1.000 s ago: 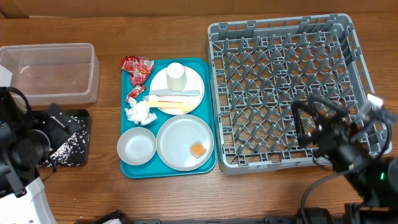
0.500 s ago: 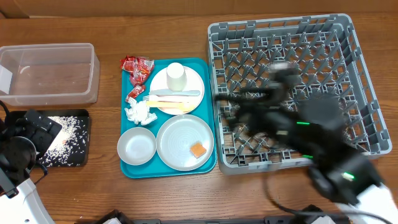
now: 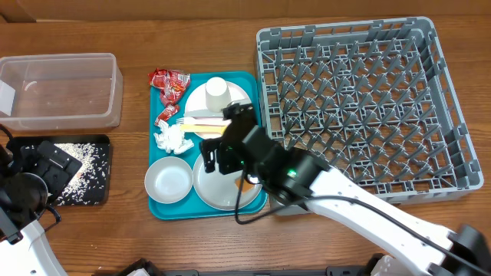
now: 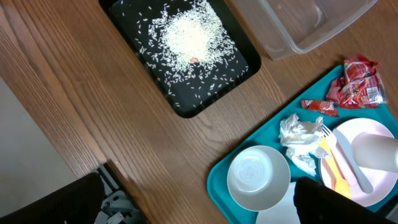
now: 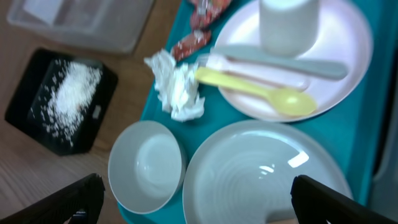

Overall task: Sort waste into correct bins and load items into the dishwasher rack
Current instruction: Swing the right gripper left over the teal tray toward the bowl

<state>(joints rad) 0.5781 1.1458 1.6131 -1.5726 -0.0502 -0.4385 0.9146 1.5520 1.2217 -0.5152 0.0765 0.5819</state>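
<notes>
R fingers (image 5: 324, 198) apart, now over grey plate (image 5: 249, 171)

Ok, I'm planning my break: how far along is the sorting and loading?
Done: rice lies in the black tray. In hand: the right gripper, fingers open and empty, hovers over the grey plate. Left: wrappers, napkin and all dishes lie on or beside the teal tray; the rack and clear tub hold nothing.

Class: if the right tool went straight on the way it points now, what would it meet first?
Most likely the round grey plate, near its rim beside the small grey bowl. The right tool hangs open above both; depth is unclear, so the bowl's rim could come first.
</notes>
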